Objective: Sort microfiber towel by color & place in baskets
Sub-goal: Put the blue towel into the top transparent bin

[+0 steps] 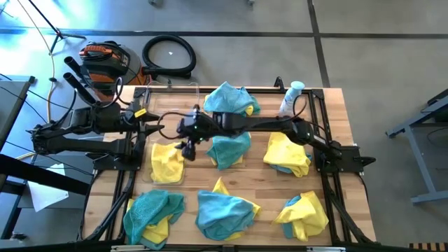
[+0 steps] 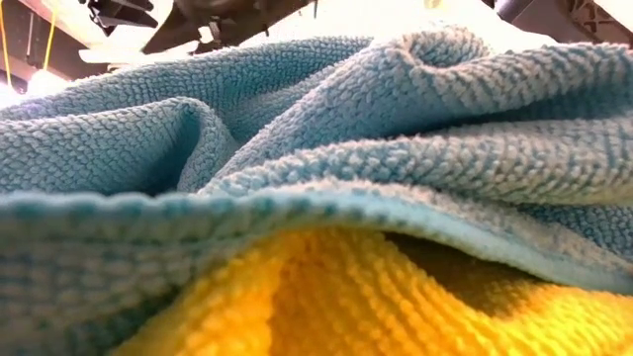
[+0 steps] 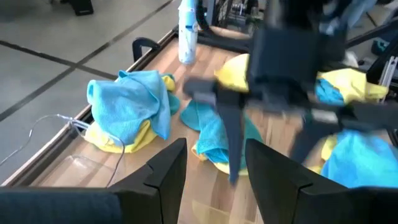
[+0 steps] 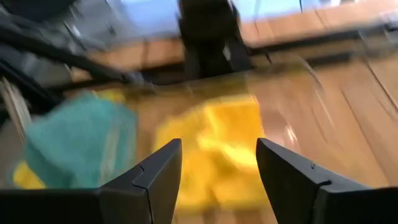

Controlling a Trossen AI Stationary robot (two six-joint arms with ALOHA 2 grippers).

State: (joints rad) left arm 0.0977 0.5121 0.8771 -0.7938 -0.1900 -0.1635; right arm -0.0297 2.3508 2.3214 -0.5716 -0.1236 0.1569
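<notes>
We note, nearest the front edge of the wooden slatted counter, three heaps of fuzzy teal-blue and bright yellow microfiber towels, one at each front corner and one between them. The low view is filled by a teal cloth draped over a yellow one. Farther back, a clear plastic rectangular basket holds a flat yellow towel. The right claw, reaching across from the right side, hangs well above that basket's rim, released and empty, its fingers spread. The left claw waits higher up on the left, likewise released, fingers apart. Mid-counter lie a teal heap and a yellow-over-teal heap. At the rear we record a second clear basket, a teal-and-yellow heap and a white-and-blue bottle.
</notes>
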